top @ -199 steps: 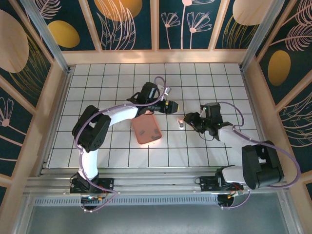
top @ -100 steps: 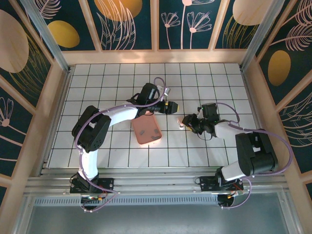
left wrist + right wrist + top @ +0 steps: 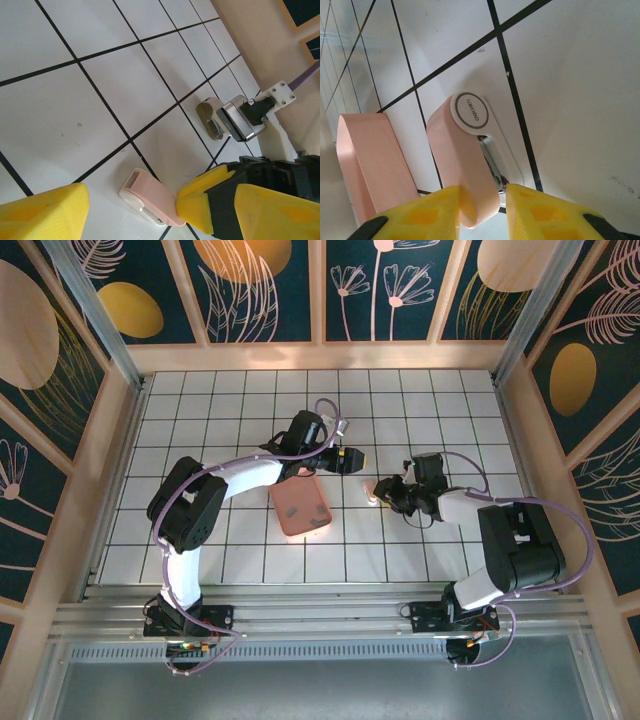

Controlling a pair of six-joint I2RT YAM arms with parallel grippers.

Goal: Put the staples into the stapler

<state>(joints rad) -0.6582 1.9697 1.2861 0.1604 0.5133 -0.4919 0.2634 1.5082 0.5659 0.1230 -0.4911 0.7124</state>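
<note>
Gridded tabletop (image 3: pixel 230 400), free tiles towards wooden walls (image 3: pixel 320 357); left gripper (image 3: pixel 352 457) spread apart, right gripper (image 3: pixel 481 192) closing on stapler (image 3: pixel 460 155).

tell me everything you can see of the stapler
The stapler is small and looks like smooth plastic: a pale pink top arm ending in a round white cap with a grey ring and lettering, over a white base. It lies on the white gridded table, its near end between the right tool's yellow fingers; they have not yet clamped it.
</note>
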